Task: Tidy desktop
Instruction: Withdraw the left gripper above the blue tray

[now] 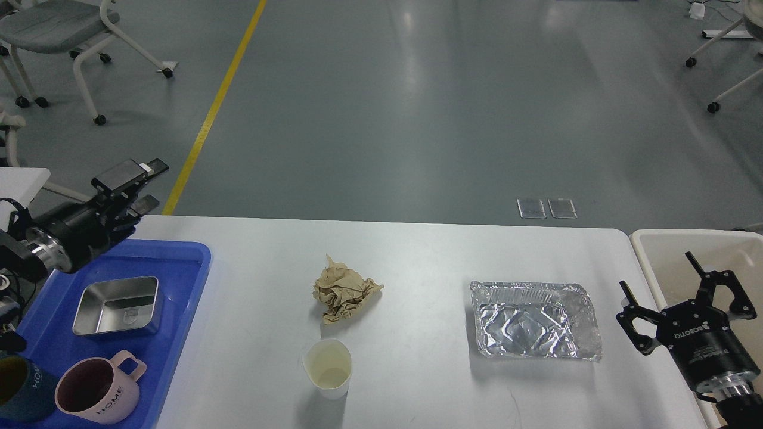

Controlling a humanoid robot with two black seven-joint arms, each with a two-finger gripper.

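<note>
The white desktop (429, 256) holds a crumpled brown paper ball (344, 293) at its middle, a small white paper cup (327, 366) in front of it, and an empty foil tray (533, 320) to the right. My left gripper (132, 189) is open and empty, raised over the far corner of the blue tray (179, 262). My right gripper (656, 272) is open and empty at the table's right edge, just right of the foil tray.
The blue tray holds a steel box (118, 305), a pink mug (98, 387) and a dark mug (18, 387). A beige bin (667, 244) stands off the table's right end, behind my right gripper. Chairs stand on the floor beyond.
</note>
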